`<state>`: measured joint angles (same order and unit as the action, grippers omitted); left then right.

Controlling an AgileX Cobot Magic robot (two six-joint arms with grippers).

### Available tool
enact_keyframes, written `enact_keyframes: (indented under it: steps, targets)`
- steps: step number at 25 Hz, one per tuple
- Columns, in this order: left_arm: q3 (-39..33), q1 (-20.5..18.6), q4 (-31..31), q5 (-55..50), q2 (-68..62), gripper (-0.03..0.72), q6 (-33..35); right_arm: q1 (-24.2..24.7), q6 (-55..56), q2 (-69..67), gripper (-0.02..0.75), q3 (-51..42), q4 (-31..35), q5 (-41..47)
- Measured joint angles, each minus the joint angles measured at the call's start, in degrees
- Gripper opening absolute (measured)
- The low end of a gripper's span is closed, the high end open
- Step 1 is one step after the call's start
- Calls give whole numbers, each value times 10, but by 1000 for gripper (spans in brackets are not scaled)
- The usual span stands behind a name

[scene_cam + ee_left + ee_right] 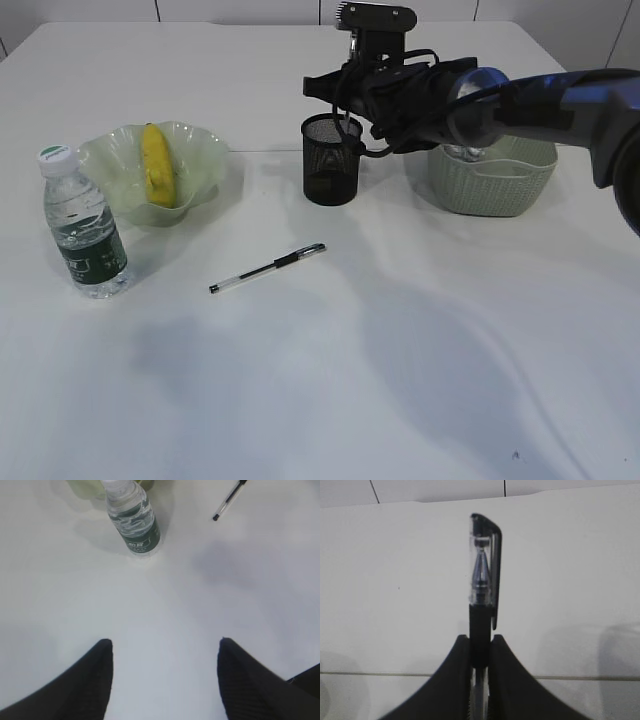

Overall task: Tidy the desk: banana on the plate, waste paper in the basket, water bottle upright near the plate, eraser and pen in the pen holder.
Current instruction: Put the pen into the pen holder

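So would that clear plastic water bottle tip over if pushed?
Probably, if pushed up high: the clear plastic water bottle stands tall on a narrow base. It looks fairly full, so likely heavyish; lying down, its round body might roll.

A yellow banana [157,163] lies in a pale, translucent green plate [205,150], and the clear bottle [84,225] has a white cap and a dark green label with white print. The holder [330,160] is black mesh, the basket [492,178] is light grey-green with a woven pattern, and the table [400,360] is white. The pen [268,268] on the table is clear with black ends, the pen [483,590] in the black right gripper [480,652] has a black grip and clear cap, and the left gripper [165,650] is black too.
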<state>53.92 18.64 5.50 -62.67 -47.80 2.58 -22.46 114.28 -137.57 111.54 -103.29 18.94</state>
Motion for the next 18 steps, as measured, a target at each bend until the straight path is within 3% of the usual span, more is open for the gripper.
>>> enact_keyframes:
  steps: [18]
  targets:
    - [0, 0, 0, 0, 0, 464, 0, 0, -4, 0, 87, 0, 0, 0]
